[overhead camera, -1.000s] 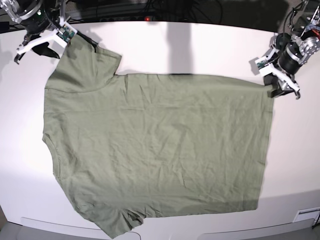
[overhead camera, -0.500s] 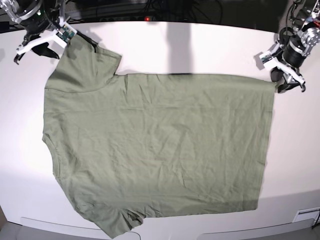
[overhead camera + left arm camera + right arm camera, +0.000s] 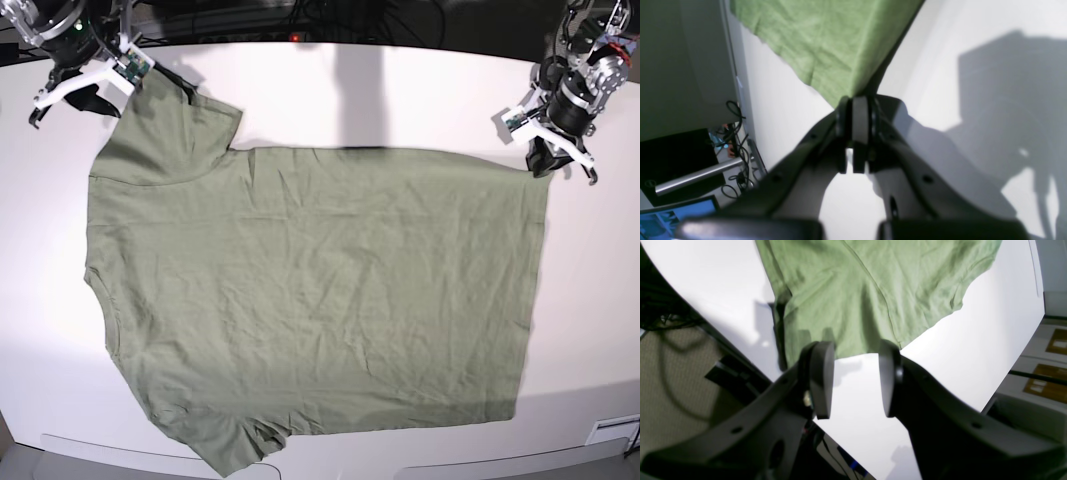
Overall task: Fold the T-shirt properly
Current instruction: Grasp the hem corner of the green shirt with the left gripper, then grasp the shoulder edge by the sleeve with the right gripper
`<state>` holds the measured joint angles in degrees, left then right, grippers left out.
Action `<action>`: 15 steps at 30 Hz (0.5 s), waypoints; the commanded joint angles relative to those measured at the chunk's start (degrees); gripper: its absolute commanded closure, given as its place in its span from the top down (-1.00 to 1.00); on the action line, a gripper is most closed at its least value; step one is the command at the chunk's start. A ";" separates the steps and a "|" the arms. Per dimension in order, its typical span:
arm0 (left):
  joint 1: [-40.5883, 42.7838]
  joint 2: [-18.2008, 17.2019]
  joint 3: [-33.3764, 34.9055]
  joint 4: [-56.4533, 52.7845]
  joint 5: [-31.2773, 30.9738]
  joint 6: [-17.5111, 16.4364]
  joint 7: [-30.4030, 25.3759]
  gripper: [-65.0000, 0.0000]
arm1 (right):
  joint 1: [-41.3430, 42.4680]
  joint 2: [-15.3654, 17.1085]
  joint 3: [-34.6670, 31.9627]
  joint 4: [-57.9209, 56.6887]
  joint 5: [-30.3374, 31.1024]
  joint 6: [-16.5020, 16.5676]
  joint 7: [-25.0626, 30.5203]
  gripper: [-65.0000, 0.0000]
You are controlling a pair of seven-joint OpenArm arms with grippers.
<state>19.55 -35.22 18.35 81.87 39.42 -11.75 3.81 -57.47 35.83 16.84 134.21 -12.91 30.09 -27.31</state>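
Note:
The sage-green T-shirt [image 3: 310, 290] lies spread flat on the white table [image 3: 420, 90], collar side to the left and hem to the right. My left gripper [image 3: 545, 160] is at the hem's far right corner. In the left wrist view its jaws [image 3: 852, 100] are pressed together with the tip of that corner [image 3: 830, 50] between them. My right gripper [image 3: 88, 97] is open at the far left sleeve. In the right wrist view it [image 3: 855, 373] hovers just off the sleeve's edge [image 3: 867, 290], holding nothing.
Cables and a red light [image 3: 293, 38] run behind the table's far edge. A metal bar and a blue screen [image 3: 680, 206] show beside the table in the left wrist view. The table's front edge [image 3: 330, 470] is just below the shirt's near sleeve.
My left gripper swung out to the right and came back left to the hem corner, which shifted slightly with it. The right gripper and the rest of the shirt have not moved.

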 commanded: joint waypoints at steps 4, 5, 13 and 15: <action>2.99 1.07 1.68 -1.49 -0.81 -6.14 0.39 -1.00 | -0.46 0.50 0.39 0.79 1.31 -0.50 1.33 -0.28; 3.02 1.07 1.68 -1.46 -0.81 -6.16 0.39 -1.00 | -0.46 0.50 0.39 0.79 3.21 -0.48 1.31 -0.20; 2.99 1.07 1.68 -1.46 -0.83 -6.16 0.37 -1.00 | 2.69 0.50 0.33 -6.25 6.97 -0.50 2.51 0.39; 2.99 1.07 1.68 -1.46 -0.83 -6.16 0.37 -1.00 | 4.72 0.50 0.13 -10.36 6.99 -0.50 4.94 0.39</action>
<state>19.55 -35.22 18.35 81.87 39.44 -11.75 4.10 -52.42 35.83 16.69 122.83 -5.63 30.30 -23.05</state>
